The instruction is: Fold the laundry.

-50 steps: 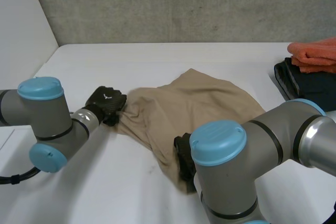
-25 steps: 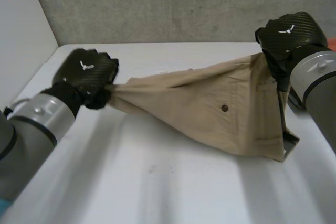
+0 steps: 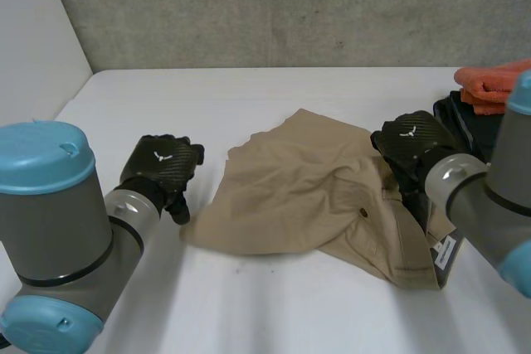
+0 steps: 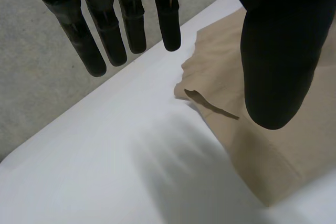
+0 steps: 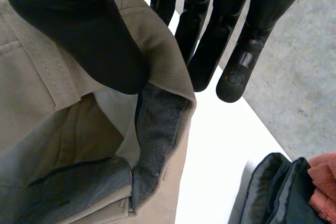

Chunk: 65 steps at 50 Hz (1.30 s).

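Beige shorts | left hand fingers spread, empty | right hand fingers pinch waistband | label unreadable

1. A rough grey concrete wall is running along the far edge of the white table, beyond the fingertips of the left hand.
2. A plain white wall is closing off the side out past that hand.
3. Soft, even light is falling across the tabletop.

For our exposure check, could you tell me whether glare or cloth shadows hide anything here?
Head view: even light, no glare on the white table; beige shorts plain. Left wrist view: small dark shadow under a raised fold at their edge. Right wrist view: waistband lining by the right hand is shaded, yet readable.
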### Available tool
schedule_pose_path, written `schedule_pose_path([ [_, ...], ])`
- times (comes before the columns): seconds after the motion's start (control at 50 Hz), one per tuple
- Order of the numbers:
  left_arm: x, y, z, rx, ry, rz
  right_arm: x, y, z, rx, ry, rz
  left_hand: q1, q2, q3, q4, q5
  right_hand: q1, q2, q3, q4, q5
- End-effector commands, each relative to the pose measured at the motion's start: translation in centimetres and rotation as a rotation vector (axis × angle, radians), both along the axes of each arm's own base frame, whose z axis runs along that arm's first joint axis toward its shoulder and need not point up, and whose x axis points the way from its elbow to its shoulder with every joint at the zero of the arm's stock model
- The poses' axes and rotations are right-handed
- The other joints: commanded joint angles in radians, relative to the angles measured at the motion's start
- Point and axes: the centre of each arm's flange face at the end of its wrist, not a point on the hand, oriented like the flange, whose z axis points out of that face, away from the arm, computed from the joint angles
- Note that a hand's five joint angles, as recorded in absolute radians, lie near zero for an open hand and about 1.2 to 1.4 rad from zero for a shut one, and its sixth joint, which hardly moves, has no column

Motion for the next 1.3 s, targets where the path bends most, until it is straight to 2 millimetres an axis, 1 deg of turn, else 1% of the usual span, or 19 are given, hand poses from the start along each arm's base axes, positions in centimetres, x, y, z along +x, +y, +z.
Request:
schedule_pose_path([
  [0.02,-0.8,-0.5,-1.7,0.055,-0.004,-0.066,-0.8,2.0,0.3,0.032,-0.005,0.026,-0.051,-0.024,-0.034,-0.016,-0.010,0.412,0.220,0.214,0.208,0.221],
  [0.22,-3.2,-2.8,-4.6,0.111,-0.015,-0.138,-1.4,3.5,0.1,0.154,0.050,0.026,0.040,0.066,0.057,0.075,0.080,0.412,0.220,0.214,0.208,0.221],
  [0.32,-3.7,-4.2,-6.0,0.144,-0.035,-0.139,-1.4,3.4,0.4,0.175,0.065,0.025,0.680,0.706,0.696,0.714,0.720,0.412,0.220,0.214,0.208,0.221],
  [0.38,-4.1,-5.1,-5.8,0.120,-0.028,-0.137,-1.1,2.5,-0.3,0.179,0.085,0.030,0.947,0.973,0.963,0.981,0.987,0.412,0.220,0.214,0.208,0.221],
  [0.5,-5.5,-8.6,-4.2,-0.021,0.023,-0.129,-0.1,-0.9,-0.2,0.099,0.107,0.018,0.947,0.973,0.964,0.982,0.987,0.412,0.220,0.214,0.208,0.221],
  [0.52,-5.8,-9.1,-3.8,-0.054,0.030,-0.131,0.4,-2.5,0.5,0.037,0.091,-0.003,0.947,0.973,0.964,0.982,0.987,0.412,0.220,0.214,0.208,0.221],
  [0.58,-7.0,-11.6,-0.9,-0.236,0.060,-0.133,1.3,-5.0,2.5,-0.101,0.044,-0.038,0.947,0.973,0.964,0.982,0.987,0.412,0.220,0.214,0.208,0.221],
  [0.6,-7.3,-12.1,0.1,-0.292,0.068,-0.133,1.8,-6.8,4.2,-0.214,0.003,-0.060,0.947,0.973,0.964,0.982,0.987,0.412,0.220,0.214,0.208,0.221],
  [0.62,-7.9,-13.2,2.3,-0.417,0.094,-0.129,2.0,-7.6,5.2,-0.279,-0.021,-0.070,0.947,0.973,0.964,0.982,0.987,0.412,0.220,0.214,0.208,0.221],
  [0.66,-8.3,-14.0,4.8,-0.547,0.122,-0.117,2.6,-9.1,7.5,-0.416,-0.077,-0.083,0.947,0.973,0.964,0.982,0.987,0.412,0.220,0.214,0.208,0.221],
  [0.68,-8.4,-14.3,5.9,-0.607,0.137,-0.109,2.9,-10.4,10.1,-0.563,-0.143,-0.097,0.947,0.973,0.964,0.982,0.987,0.412,0.220,0.214,0.208,0.221],
  [0.7,-8.6,-14.8,8.5,-0.731,0.176,-0.091,3.0,-10.9,11.3,-0.634,-0.174,-0.103,0.947,0.973,0.964,0.982,0.987,0.412,0.220,0.214,0.208,0.221],
  [0.76,-8.3,-14.9,12.4,-0.886,0.247,-0.056,3.3,-11.9,15.8,-0.889,-0.279,-0.122,0.947,0.973,0.964,0.982,0.987,0.412,0.220,0.214,0.208,0.221],
  [0.78,-7.7,-14.7,14.7,-0.964,0.287,-0.024,3.3,-12.0,16.8,-0.940,-0.301,-0.125,0.947,0.973,0.964,0.982,0.987,0.412,0.220,0.214,0.208,0.221],
  [0.86,-6.6,-14.0,17.7,-1.038,0.333,0.031,3.7,-12.0,18.7,-1.015,-0.333,-0.095,0.947,0.973,0.964,0.982,0.987,0.412,0.220,0.214,0.208,0.221],
  [1.0,-6.2,-12.0,12.5,-0.845,0.242,0.001,4.3,-11.6,17.1,-0.948,-0.308,-0.029,0.947,0.973,0.964,0.982,0.987,0.412,0.220,0.214,0.208,0.221],
  [1.08,-5.7,-9.6,8.6,-0.709,0.175,-0.030,4.5,-11.4,13.8,-0.828,-0.259,0.019,0.947,0.973,0.964,0.982,0.987,0.412,0.220,0.214,0.208,0.221],
  [1.18,-5.6,-5.2,1.9,-0.495,0.072,-0.106,3.7,-10.1,6.7,-0.536,-0.152,0.093,0.947,0.973,0.964,0.982,0.987,0.412,0.220,0.214,0.208,0.221],
  [1.3,-4.5,-1.7,-3.3,-0.317,-0.029,-0.148,1.0,-7.7,-0.5,-0.175,-0.031,0.072,0.947,0.973,0.964,0.982,0.987,0.412,0.220,0.214,0.208,0.221],
])
